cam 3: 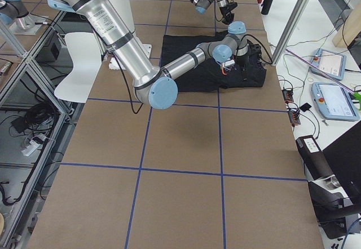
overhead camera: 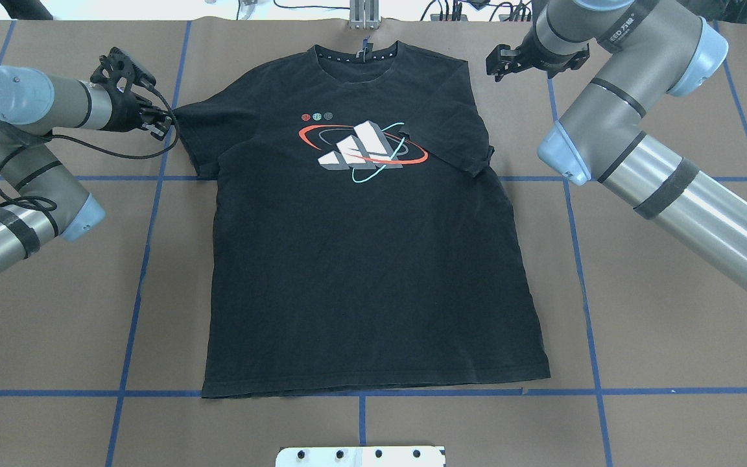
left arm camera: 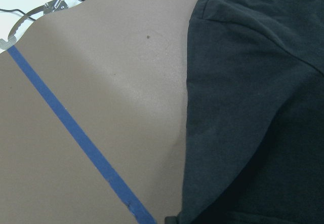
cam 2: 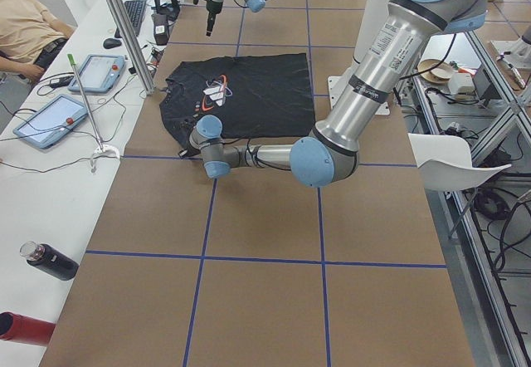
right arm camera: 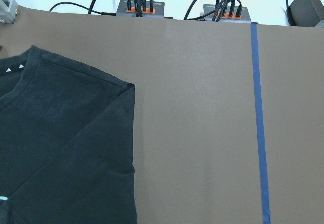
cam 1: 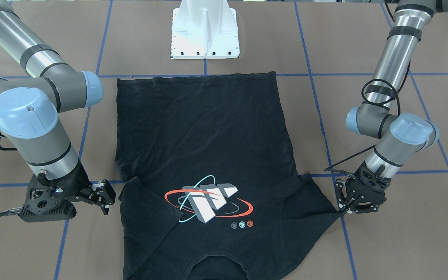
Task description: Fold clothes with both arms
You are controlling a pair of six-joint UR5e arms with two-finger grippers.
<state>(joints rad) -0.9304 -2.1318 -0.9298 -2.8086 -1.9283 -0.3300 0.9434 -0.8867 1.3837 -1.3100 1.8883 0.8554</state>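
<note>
on the brown table (overhead camera: 639, 337), the black t-shirt (overhead camera: 360, 259) lies flat, print up; it should handle soft and limp, so pinch at sleeve hems. your left gripper (cam 1: 344, 208) sits low at the left sleeve tip (cam 1: 333, 209), grip unclear; your right gripper (cam 1: 105, 196) hangs beside the shirt, jaws apart, empty

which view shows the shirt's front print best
Overhead exterior: the print reads upright and clear on the T-shirt. Front-facing shows it as large but upside down; side views show it tiny; wrist views show almost none of it.
</note>
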